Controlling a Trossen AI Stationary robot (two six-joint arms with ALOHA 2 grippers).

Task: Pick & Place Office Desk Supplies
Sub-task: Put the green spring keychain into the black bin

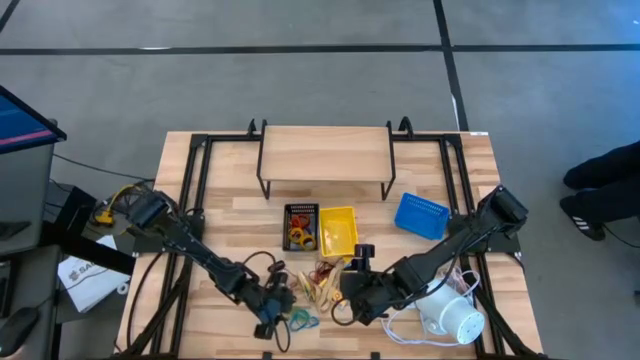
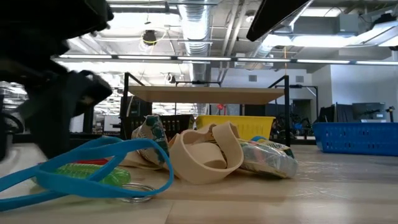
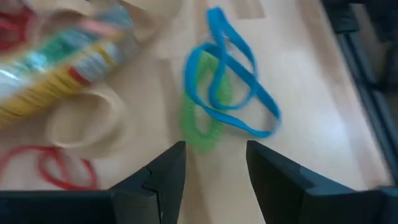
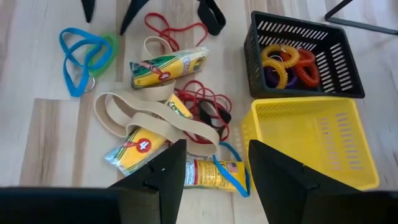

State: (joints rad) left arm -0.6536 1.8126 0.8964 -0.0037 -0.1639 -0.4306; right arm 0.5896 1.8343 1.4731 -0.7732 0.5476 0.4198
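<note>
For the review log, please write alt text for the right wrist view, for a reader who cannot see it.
The right gripper, fingers apart and holding nothing, hangs over crayon packs tangled with tan bands and red bands. Beside them are an empty yellow tray and a black mesh tray holding coiled rings; a blue band lies farther off.

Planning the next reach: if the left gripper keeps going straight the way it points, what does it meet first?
Most likely the green coiled band, lying just ahead of the left gripper between its open jaws, with the blue rubber band looped over it. Depth is unclear.
</note>
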